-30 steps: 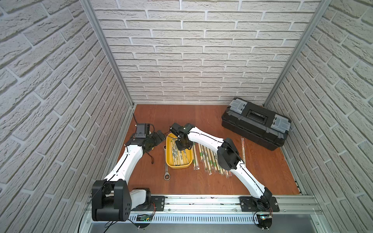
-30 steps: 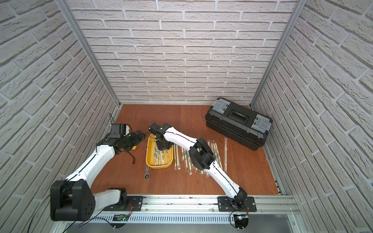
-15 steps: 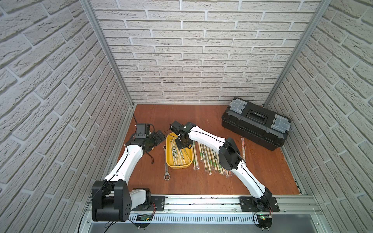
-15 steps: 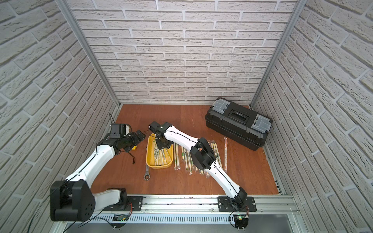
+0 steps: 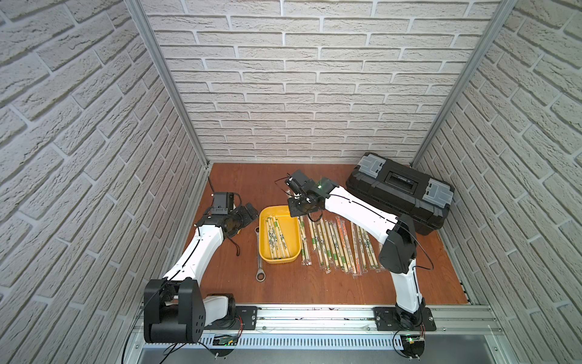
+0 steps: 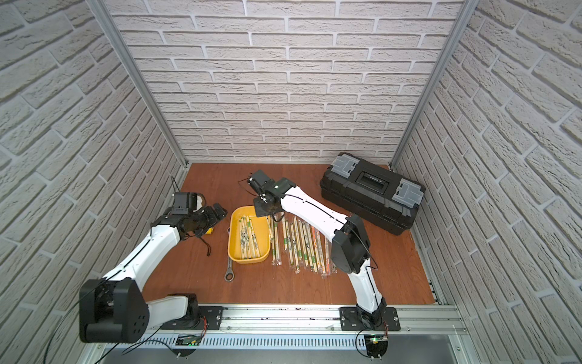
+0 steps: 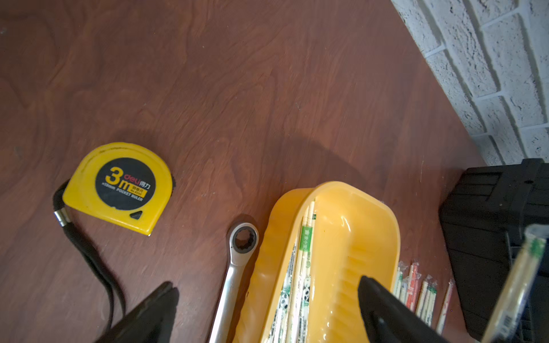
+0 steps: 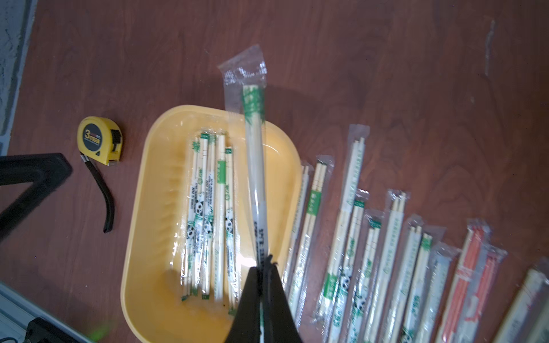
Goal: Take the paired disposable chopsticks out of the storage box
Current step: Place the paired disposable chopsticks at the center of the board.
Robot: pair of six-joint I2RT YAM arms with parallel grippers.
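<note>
My right gripper (image 8: 264, 267) is clamped on one held pair (image 8: 255, 142) of sleeved chopsticks, gripped near the middle. The rest of its length reaches out from the jaws above the storage box (image 8: 139, 208), clear of the other contents.

Handling, as I judge it: light and stiff in the wood but slick in the clear sleeve. Hold on the sticks themselves, not on the empty sleeve tail.

Below the gripper, several boxed pairs (image 8: 208, 208) lie lengthwise in the box. Just beyond its far wall, a laid-out row (image 8: 371, 252) rests on the surface (image 8: 386, 74).

The sleeves carry green print, panda figures and some orange. The black lettering on the held sleeve is too blurred to read.

My left gripper (image 7: 267, 285) stands wide apart and empty, near the box's end. Beside it lie a wrench (image 7: 237, 267) and a yellow tape measure (image 7: 118, 187) marked "deli 3m POCKET RULER".

The black toolbox (image 5: 400, 192) sits well off.
</note>
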